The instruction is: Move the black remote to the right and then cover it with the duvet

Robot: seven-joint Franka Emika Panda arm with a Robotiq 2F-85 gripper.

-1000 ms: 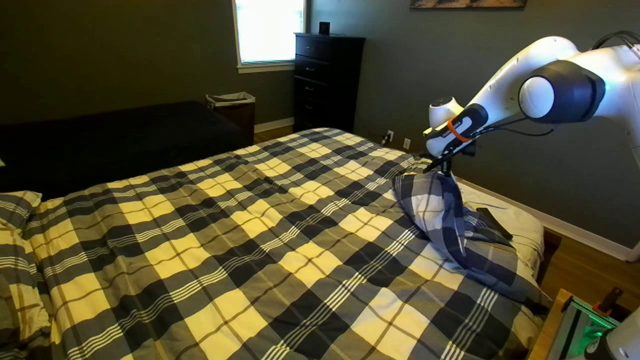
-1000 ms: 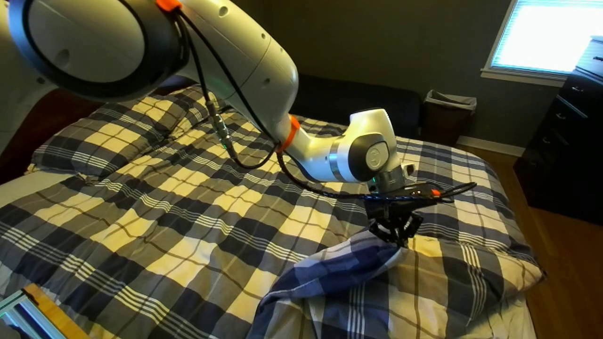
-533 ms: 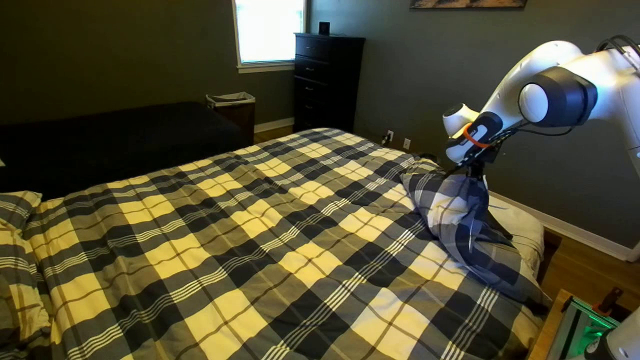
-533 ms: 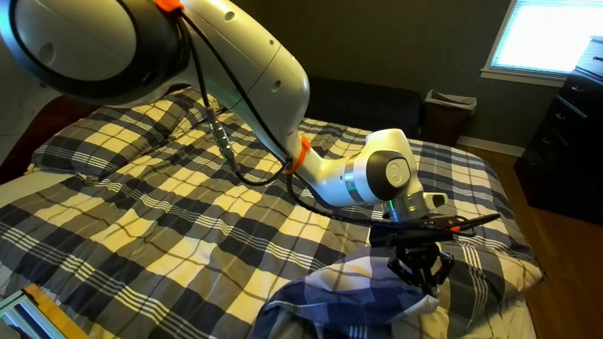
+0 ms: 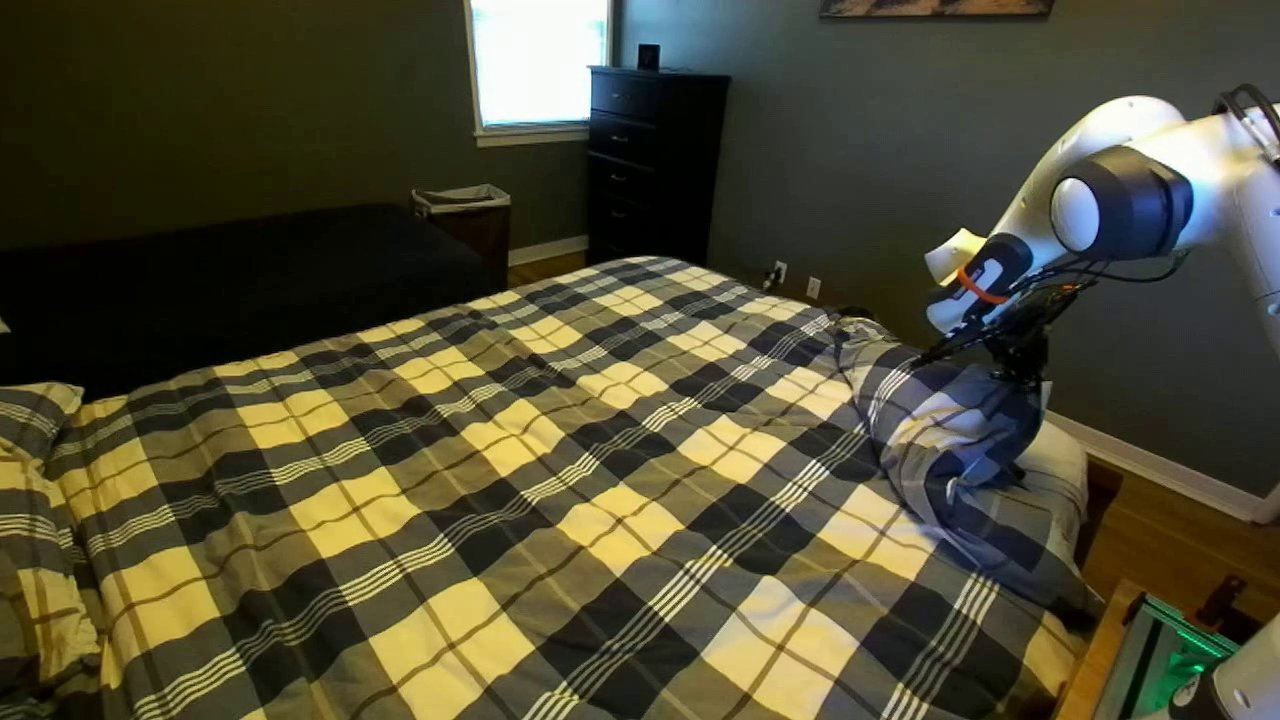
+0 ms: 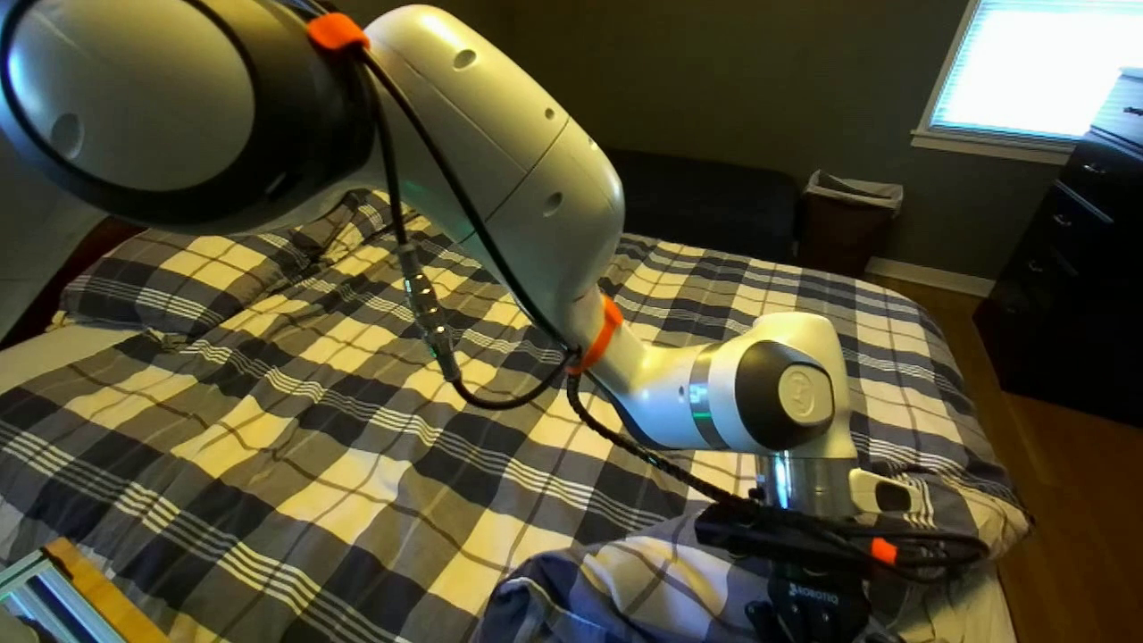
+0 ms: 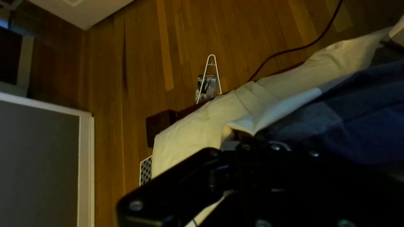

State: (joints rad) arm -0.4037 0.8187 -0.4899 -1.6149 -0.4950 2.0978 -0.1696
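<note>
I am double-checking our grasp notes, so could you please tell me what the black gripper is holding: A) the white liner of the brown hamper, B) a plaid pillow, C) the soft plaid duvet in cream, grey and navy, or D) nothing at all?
C, since in an exterior view the duvet is lifted at one edge, and in the wrist view its cloth runs into the closed gripper.

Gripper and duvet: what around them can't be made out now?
Gripper: too dark in the wrist view to show how deep it grips.
Duvet: near side cut off by the bottom edge in an exterior view, fingertips too.
Remote: nearly all hidden by the duvet's raised fold in an exterior view; the dark sliver is probably its end.
Flat thing on the floor: too dim to identify in the wrist view.
</note>
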